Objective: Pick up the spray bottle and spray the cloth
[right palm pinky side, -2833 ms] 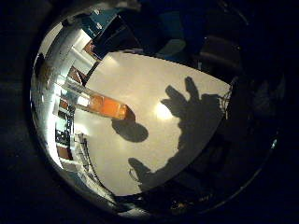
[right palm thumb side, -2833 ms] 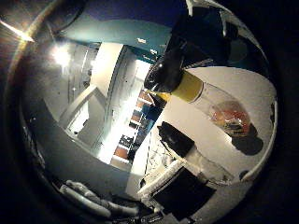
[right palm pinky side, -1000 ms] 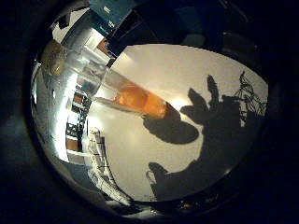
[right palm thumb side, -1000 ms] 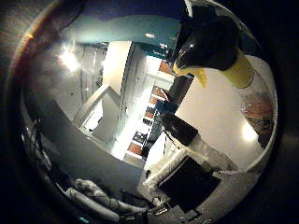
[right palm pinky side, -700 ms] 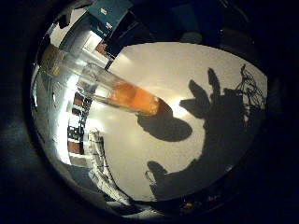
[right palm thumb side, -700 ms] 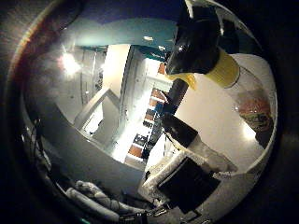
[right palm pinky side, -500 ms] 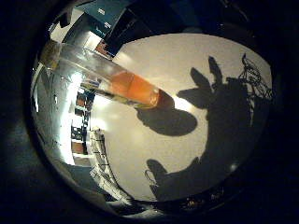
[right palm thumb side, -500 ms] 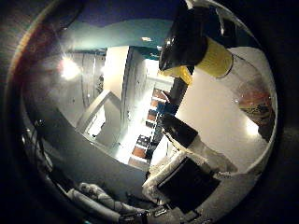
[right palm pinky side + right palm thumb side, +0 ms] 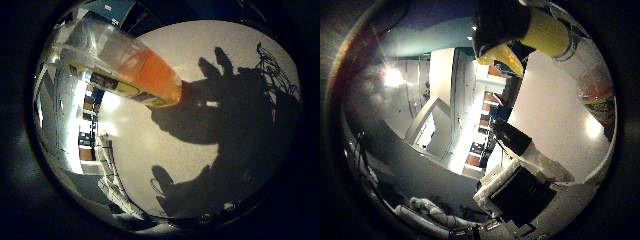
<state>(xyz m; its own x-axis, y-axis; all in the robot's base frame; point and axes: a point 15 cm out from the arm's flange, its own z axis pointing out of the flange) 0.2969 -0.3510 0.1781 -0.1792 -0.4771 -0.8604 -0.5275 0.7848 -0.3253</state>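
Note:
The spray bottle (image 9: 135, 68) stands on the white table (image 9: 215, 175). It is clear, with orange liquid in its lower part. In the right thumb side palm view it shows its black sprayer head (image 9: 503, 22), yellow collar (image 9: 546, 33) and clear body (image 9: 594, 88). It fills much of the little finger side view, so it is close to the palm.
The hand's own dark thumb is in front of the table in the thumb side view. Shelves and room lights (image 9: 85, 130) lie beyond the table's far side.
The bottle has grown larger in both views as the palm has come closer to it. The hand's shadow now reaches the bottle's base.

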